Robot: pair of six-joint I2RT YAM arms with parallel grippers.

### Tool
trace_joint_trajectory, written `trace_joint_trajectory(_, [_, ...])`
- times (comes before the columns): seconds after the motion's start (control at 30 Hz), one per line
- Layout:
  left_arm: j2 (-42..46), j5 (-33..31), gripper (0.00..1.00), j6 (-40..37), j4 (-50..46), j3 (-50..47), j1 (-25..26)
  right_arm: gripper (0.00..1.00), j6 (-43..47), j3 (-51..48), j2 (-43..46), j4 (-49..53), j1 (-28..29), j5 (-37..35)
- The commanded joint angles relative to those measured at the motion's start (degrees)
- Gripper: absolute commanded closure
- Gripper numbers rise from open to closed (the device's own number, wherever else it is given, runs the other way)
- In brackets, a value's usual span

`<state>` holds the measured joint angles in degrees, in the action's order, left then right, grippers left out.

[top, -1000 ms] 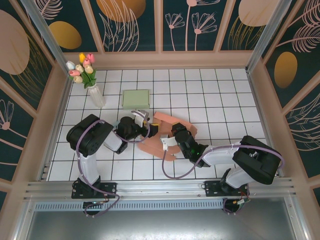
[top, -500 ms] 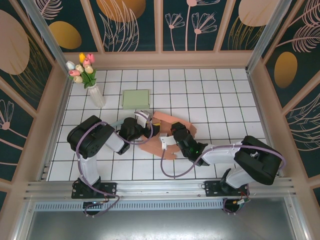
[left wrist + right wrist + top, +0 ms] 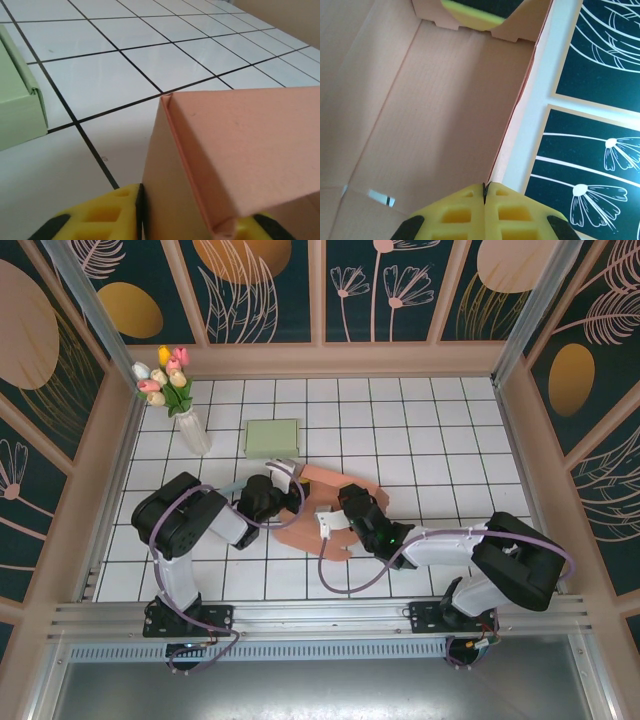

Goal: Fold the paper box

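paper box [image 3: 340, 483] salmon-pink; small box [image 3: 272, 438] pale green; table [image 3: 440, 420] white tiles, black grid lines; walls [image 3: 400, 310] dark teal, gold/white floral print; finger pads [image 3: 455, 216] yellow.

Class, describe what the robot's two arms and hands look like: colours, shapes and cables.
Both the left arm and right arm have bulky black rounded joints, pale grey links and a looping purple cable. The left hand and right hand carry yellow fingers with moulded rectangular recesses.

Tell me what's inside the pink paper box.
Bare cardboard floor and walls of the paper box, nothing loose visible. One yellow pad of the left gripper shows at the far flap. The right gripper covers the near corner.
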<state>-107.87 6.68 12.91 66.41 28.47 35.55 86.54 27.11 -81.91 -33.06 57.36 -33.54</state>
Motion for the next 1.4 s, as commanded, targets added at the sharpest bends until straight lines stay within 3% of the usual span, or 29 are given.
trace_joint_trajectory(0.0, [1.48, -6.20, 0.88, 2.99, 3.04, -0.23, 0.75, 1.00, -1.12, 0.40, -1.96, 2.90, 0.73, 2.38])
trace_joint_trajectory(0.1, [0.42, -12.83, 0.94, 5.40, 3.80, -0.74, 1.66, 1.00, -1.85, 0.61, -2.80, 1.66, 0.73, 2.27])
trace_joint_trajectory(0.27, [-2.19, -28.98, 0.95, 5.52, 0.22, 1.61, 6.07, 1.00, -4.71, 1.78, -3.13, 0.90, 1.22, 2.91])
trace_joint_trajectory(0.33, [-2.68, -31.18, 0.92, 7.10, 0.07, 1.89, 6.26, 1.00, -5.02, 1.72, -3.18, 0.41, 1.26, 2.92])
trace_joint_trajectory(0.4, [-2.54, -33.57, 0.82, 8.39, -1.28, 2.28, 6.22, 1.00, -5.48, 1.58, -3.01, 0.28, 1.28, 2.97])
trace_joint_trajectory(0.53, [-1.69, -29.57, 0.59, 7.99, 0.85, 1.58, 6.24, 1.00, -6.20, 0.97, -2.99, -0.18, 1.14, 3.31])
trace_joint_trajectory(0.83, [2.18, -26.15, 0.55, 7.44, 4.53, -0.53, 6.28, 1.00, -8.49, 0.31, -3.43, -1.44, 1.37, 4.02])
trace_joint_trajectory(0.9, [2.87, -26.86, 0.58, 7.31, 5.86, -1.28, 6.24, 1.00, -8.80, 0.33, -3.64, -1.63, 1.44, 4.01])
trace_joint_trajectory(1.0, [3.48, -28.06, 0.76, 8.72, 7.51, -2.39, 6.26, 1.00, -9.20, 0.18, -4.13, -2.04, 1.45, 4.29])
trace_joint_trajectory(1.1, [2.62, -32.13, 0.87, 9.63, 3.21, -0.30, 6.27, 1.00, -9.30, 0.04, -4.74, -3.00, 1.44, 4.30])
trace_joint_trajectory(1.27, [0.30, -37.54, 0.91, 9.56, 3.76, -1.02, 6.24, 1.00, -10.56, 0.04, -4.84, -3.40, 1.44, 4.75])
trace_joint_trajectory(1.3, [0.09, -37.43, 0.87, 9.10, 4.30, -1.36, 6.23, 1.00, -10.60, -0.04, -4.83, -3.47, 1.37, 4.80])
trace_joint_trajectory(1.37, [-0.43, -33.84, 0.67, 7.48, 5.48, -1.74, 6.28, 1.00, -10.61, -0.05, -4.95, -3.51, 1.28, 4.66])
